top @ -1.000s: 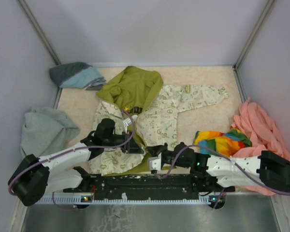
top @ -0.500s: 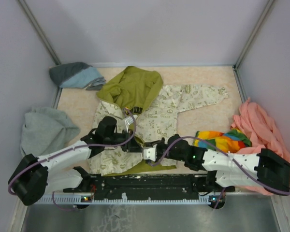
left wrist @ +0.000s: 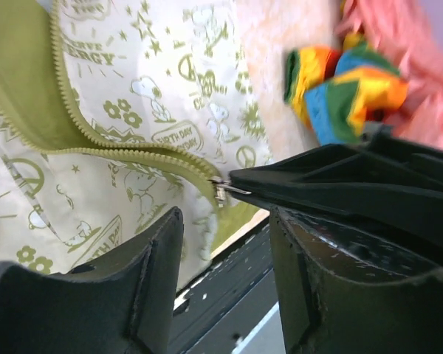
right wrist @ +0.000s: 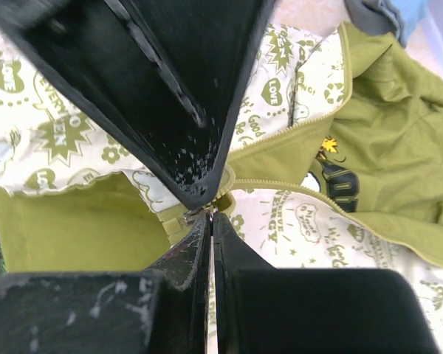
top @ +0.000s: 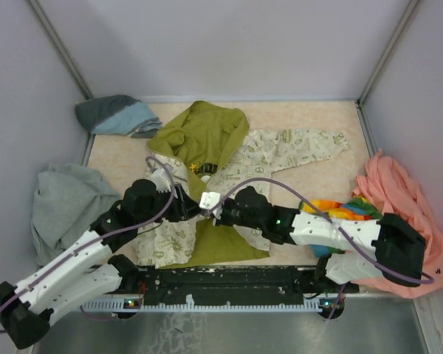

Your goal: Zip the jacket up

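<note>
1. The jacket (top: 269, 158) lies spread mid-table, with its hood (top: 199, 133) toward the far wall.
2. The right gripper (right wrist: 209, 219) has its fingers pressed together on the zipper pull (left wrist: 221, 190).
3. The left gripper (left wrist: 225, 221) is just beside it, fingers apart with nothing between them, high over the printed cream front.
4. Two rows of teeth (left wrist: 96, 144) meet at the pull, and olive lining (right wrist: 369, 133) shows between them.
5. A striped cloth (top: 340, 214) and a pink garment (top: 399, 188) lie off to the right.
</note>
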